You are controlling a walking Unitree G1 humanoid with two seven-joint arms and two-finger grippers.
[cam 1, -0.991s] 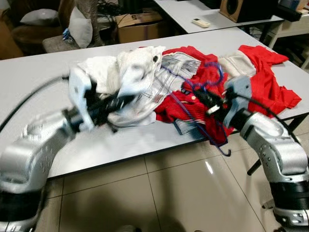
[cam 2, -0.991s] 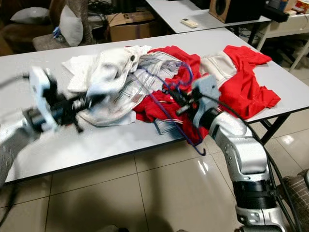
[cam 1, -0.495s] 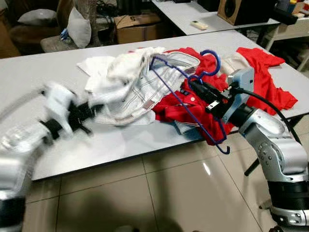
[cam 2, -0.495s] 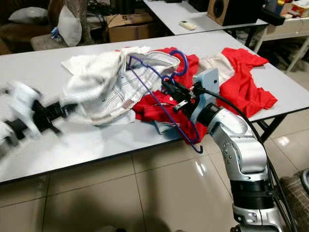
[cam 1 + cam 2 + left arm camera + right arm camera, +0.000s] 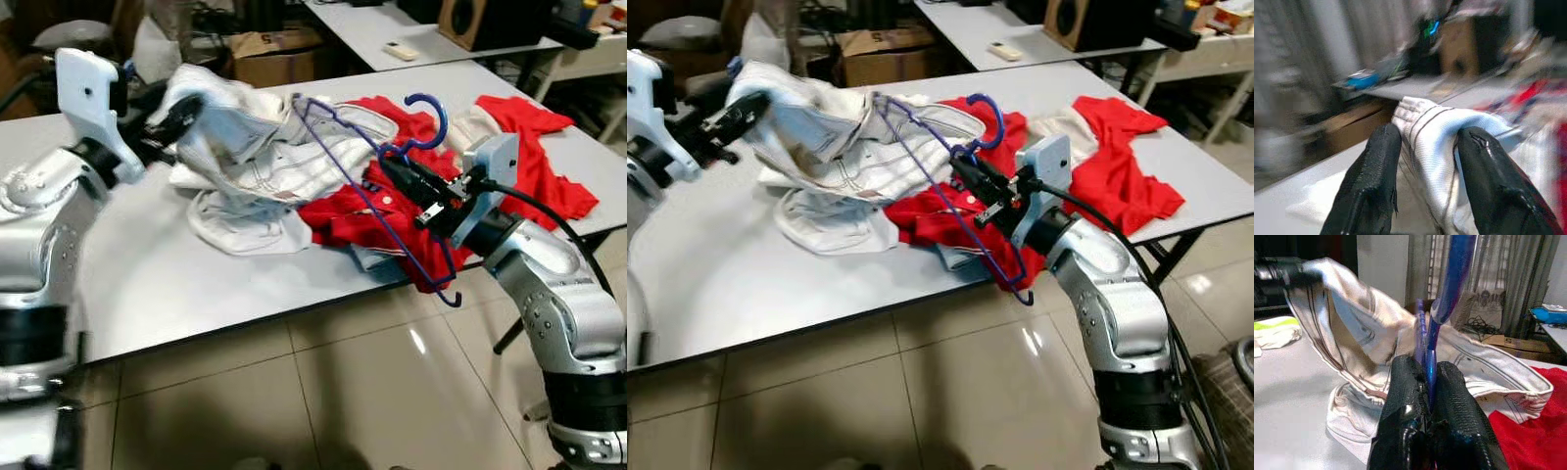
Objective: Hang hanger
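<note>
Above the counter (image 5: 196,284), the right hand (image 5: 392,174) pinches the blue hanger (image 5: 367,196) outside the white trousers (image 5: 250,147); the left hand (image 5: 181,116) grips their edge. Hanging remains.

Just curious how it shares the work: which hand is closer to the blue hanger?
Right. The right hand is clamped on the blue hanger; the left hand holds the white garment up, away from it.
</note>
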